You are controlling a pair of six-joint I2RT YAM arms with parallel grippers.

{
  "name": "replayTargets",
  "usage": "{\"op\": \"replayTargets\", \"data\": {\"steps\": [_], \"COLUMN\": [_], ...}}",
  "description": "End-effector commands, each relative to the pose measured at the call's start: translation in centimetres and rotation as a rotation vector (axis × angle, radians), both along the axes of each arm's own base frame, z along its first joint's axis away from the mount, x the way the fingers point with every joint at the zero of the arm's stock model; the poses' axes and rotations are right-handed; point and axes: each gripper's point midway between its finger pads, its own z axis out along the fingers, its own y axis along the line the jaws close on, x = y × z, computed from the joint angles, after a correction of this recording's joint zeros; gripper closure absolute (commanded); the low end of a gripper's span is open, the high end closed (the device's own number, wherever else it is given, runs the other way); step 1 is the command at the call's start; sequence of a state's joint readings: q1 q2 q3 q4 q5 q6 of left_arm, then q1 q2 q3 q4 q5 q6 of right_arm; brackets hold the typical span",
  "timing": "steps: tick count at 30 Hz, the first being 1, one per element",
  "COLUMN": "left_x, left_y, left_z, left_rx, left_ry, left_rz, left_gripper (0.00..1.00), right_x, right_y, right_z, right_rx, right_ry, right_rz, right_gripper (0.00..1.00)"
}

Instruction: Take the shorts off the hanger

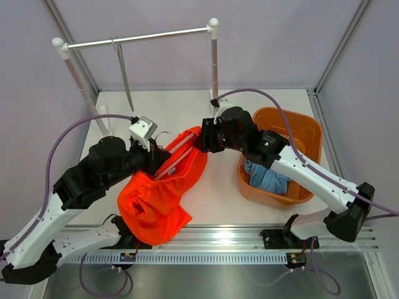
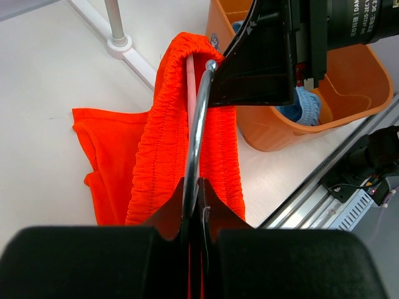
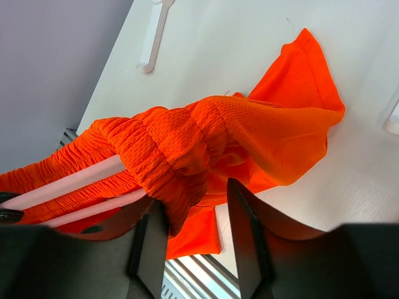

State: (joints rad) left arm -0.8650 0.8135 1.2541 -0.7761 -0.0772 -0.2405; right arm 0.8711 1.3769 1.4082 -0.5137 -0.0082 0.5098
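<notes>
The bright orange shorts (image 1: 153, 202) hang by their waistband from a pale hanger (image 1: 179, 156), the legs dangling in the air. My left gripper (image 1: 162, 162) is shut on the hanger's metal hook (image 2: 194, 143). In the left wrist view the waistband (image 2: 163, 149) drapes over the bar. My right gripper (image 1: 201, 140) is open at the hanger's far end. In the right wrist view a bunched fold of the waistband (image 3: 177, 180) lies between its fingers (image 3: 149, 249), against the left one. The light blue shorts (image 1: 268, 179) lie in the orange basket (image 1: 312, 134).
A white clothes rail (image 1: 143, 37) stands at the back on two posts, with a thin hook-like piece (image 1: 123, 75) hanging from it. The basket also shows in the left wrist view (image 2: 355, 81), close behind my right gripper (image 2: 262, 56). A metal track (image 1: 206, 255) runs along the near edge.
</notes>
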Motion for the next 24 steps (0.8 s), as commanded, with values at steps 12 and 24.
{"op": "replayTargets", "data": {"steps": [12,24], "left_x": [-3.4,-4.6], "left_y": [-0.4,2.1], "left_z": [1.0,3.1], "left_rx": [-0.111,-0.178], "left_ry": [-0.006,-0.107], "left_rz": [-0.142,-0.111], "left_gripper": [1.0,1.0], "right_x": [3.1,4.8], "right_y": [-4.1,-6.8], "right_z": [4.8,3.1], "right_rx": [-0.056,-0.116], "right_ry": [-0.127,-0.088], "right_rz": [-0.251,-0.334], "right_gripper": [0.99,1.0]}}
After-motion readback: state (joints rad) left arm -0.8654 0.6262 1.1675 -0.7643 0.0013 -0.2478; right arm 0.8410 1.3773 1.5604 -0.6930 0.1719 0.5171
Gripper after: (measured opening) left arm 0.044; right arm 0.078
